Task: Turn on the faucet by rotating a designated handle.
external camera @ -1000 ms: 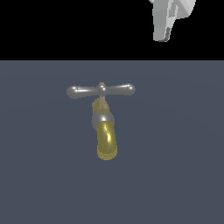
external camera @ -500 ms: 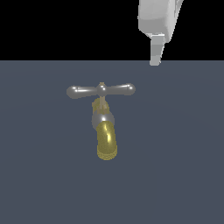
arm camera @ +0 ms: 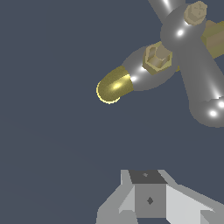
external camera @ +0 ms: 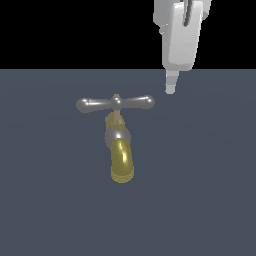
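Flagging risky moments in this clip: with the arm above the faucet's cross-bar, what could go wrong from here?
1. The hand hangs just past the handle end on the exterior view's right, not touching. Coming straight down, it may miss the bar or glance off its rounded end.
2. Only one fingertip shows, so whether the hand is open is unclear; closed fingers could only push the slim bar.
3. A push landing nearer the centre knob than the end may turn the faucet little.

handle [arm camera: 192, 65] cropped, fingers' [external camera: 171, 85] gap hidden
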Available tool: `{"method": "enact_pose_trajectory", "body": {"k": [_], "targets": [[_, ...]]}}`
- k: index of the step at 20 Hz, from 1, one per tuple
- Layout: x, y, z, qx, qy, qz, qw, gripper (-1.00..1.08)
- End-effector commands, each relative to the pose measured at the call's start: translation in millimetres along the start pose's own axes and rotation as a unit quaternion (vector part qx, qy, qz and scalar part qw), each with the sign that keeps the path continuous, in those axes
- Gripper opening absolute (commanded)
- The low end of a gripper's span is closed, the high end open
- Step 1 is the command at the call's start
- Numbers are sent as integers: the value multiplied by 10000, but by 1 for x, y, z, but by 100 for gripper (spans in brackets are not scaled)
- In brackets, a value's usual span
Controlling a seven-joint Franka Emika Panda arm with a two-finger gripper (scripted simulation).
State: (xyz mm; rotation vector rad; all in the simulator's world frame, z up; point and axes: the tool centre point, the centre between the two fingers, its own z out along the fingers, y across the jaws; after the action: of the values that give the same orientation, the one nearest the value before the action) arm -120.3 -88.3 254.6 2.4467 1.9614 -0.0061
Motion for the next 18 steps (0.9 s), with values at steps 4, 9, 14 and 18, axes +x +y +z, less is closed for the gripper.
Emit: {"method": "enact_pose_trajectory", "body": {"k": [4, 9, 14, 18], "targets": [[7, 14, 19, -5, 2, -604, 9982, -100], [14, 24, 35, -4, 9, -1101, 9939, -100], [20, 32, 47, -2, 18, -1473, 9891, -100], [24, 35, 54, 0, 25, -1683, 9857, -100]]}}
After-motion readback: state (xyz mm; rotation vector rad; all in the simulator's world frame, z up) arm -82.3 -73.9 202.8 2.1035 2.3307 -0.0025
